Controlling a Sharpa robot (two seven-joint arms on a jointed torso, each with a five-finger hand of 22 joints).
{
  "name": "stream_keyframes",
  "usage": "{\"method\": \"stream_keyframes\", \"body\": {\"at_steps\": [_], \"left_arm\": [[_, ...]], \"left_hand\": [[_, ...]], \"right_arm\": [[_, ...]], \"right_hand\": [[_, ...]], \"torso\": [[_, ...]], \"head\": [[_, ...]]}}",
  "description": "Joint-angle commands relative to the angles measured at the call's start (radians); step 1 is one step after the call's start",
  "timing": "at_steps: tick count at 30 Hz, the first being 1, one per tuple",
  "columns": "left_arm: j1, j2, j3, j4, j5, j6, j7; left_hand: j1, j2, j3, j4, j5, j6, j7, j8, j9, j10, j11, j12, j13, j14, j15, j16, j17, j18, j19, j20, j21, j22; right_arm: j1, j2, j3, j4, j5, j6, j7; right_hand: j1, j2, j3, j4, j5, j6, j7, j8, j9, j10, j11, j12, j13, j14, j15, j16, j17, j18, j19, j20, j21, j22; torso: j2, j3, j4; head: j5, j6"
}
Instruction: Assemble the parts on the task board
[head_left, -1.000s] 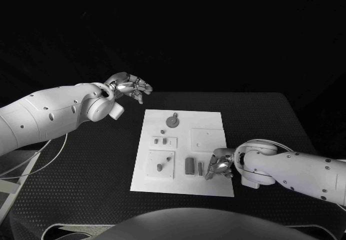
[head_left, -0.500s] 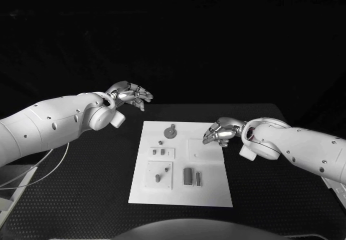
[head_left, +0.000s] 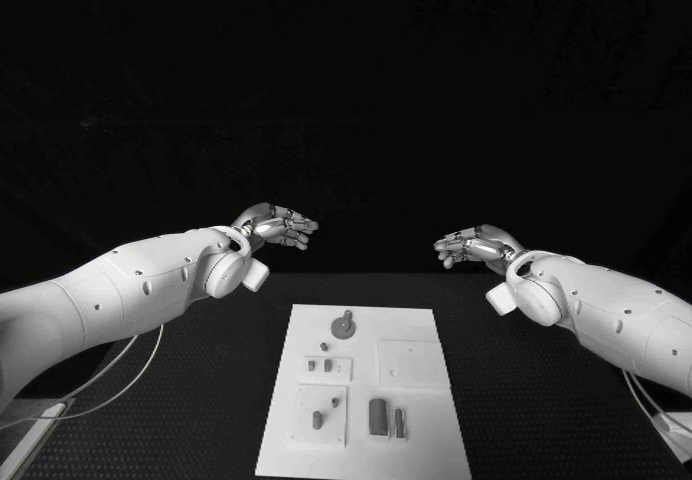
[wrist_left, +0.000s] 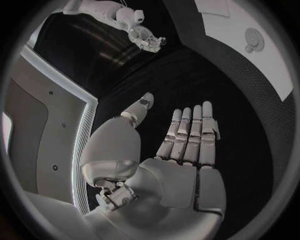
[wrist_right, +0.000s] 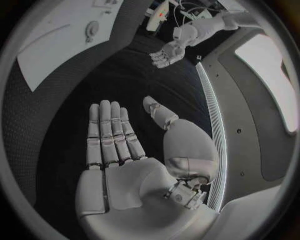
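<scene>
Both hands are raised above the far edge of the table, well apart from each other and from the board (head_left: 418, 425). The left hand (head_left: 278, 225) holds nothing; in its wrist view the fingers (wrist_left: 190, 132) lie straight and side by side with the thumb set off to one side. The right hand (head_left: 472, 243) also holds nothing; its fingers (wrist_right: 109, 132) are stretched flat and the thumb stands apart. Each wrist view also catches the other hand across the table, fingers loosely spread. The board lies flat in the middle of the table, its long sides running from near edge to far edge. Near its far edge lies a round disc part (head_left: 343, 324) with a short stem. Below it, toward the board's left side, sit one small peg (head_left: 326, 348) and a small plate (head_left: 325, 368) with two studs. A square plate (head_left: 410, 362) lies toward the right side. Near the board's near edge, a larger plate (head_left: 322, 413) carries a peg, and just beside it on the right lie two upright bars (head_left: 385, 417), side by side.
</scene>
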Motion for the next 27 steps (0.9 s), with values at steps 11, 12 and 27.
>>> {"method": "stream_keyframes", "body": {"at_steps": [11, 12, 27], "left_arm": [[-0.003, 0.032, 0.001, -0.046, 0.075, -0.003, 0.038], [-0.004, 0.031, 0.001, -0.043, 0.076, -0.006, 0.039], [-0.105, -0.046, 0.043, 0.266, 0.217, -0.321, 0.177]], "left_hand": [[-0.948, 0.129, -0.481, 0.196, -0.057, -0.683, -0.157, -0.327, -0.429, -0.86, -0.14, -0.069, -0.226, -0.686, -0.17, -0.293, -0.546, -0.069, -0.822, -0.067, -0.061, -0.816], [-0.948, 0.129, -0.481, 0.196, -0.057, -0.683, -0.157, -0.327, -0.429, -0.86, -0.14, -0.069, -0.226, -0.686, -0.17, -0.293, -0.546, -0.069, -0.822, -0.067, -0.061, -0.816], [-0.948, 0.129, -0.481, 0.196, -0.057, -0.683, -0.157, -0.327, -0.429, -0.86, -0.14, -0.069, -0.226, -0.686, -0.17, -0.293, -0.546, -0.069, -0.822, -0.067, -0.061, -0.816]], "right_arm": [[-0.014, 0.007, 0.02, 0.02, 0.123, -0.002, 0.06], [-0.014, 0.006, 0.02, 0.023, 0.124, -0.005, 0.061], [-0.048, -0.102, 0.01, 0.339, 0.276, -0.314, 0.131]], "right_hand": [[-0.825, 0.069, -0.626, 0.287, -0.054, -0.809, -0.188, -0.068, -0.766, -0.849, -0.152, -0.365, -0.624, -0.704, -0.158, -0.623, -0.577, -0.111, -0.577, -0.132, -0.392, -0.358], [-0.825, 0.069, -0.626, 0.287, -0.054, -0.809, -0.188, -0.068, -0.766, -0.849, -0.152, -0.365, -0.624, -0.704, -0.158, -0.623, -0.577, -0.111, -0.577, -0.132, -0.392, -0.377], [-0.825, 0.069, -0.626, 0.287, -0.054, -0.809, -0.188, -0.068, -0.766, -0.849, -0.152, -0.365, -0.624, -0.704, -0.158, -0.623, -0.577, -0.111, -0.577, -0.132, -0.392, -1.104]], "torso": [[-0.02, 0.0129, -0.0081], [-0.019, 0.0126, -0.0069], [0.033, -0.0015, 0.0589]], "head": [[0.01, 0.072], [0.008, 0.071], [-0.081, 0.055]]}}
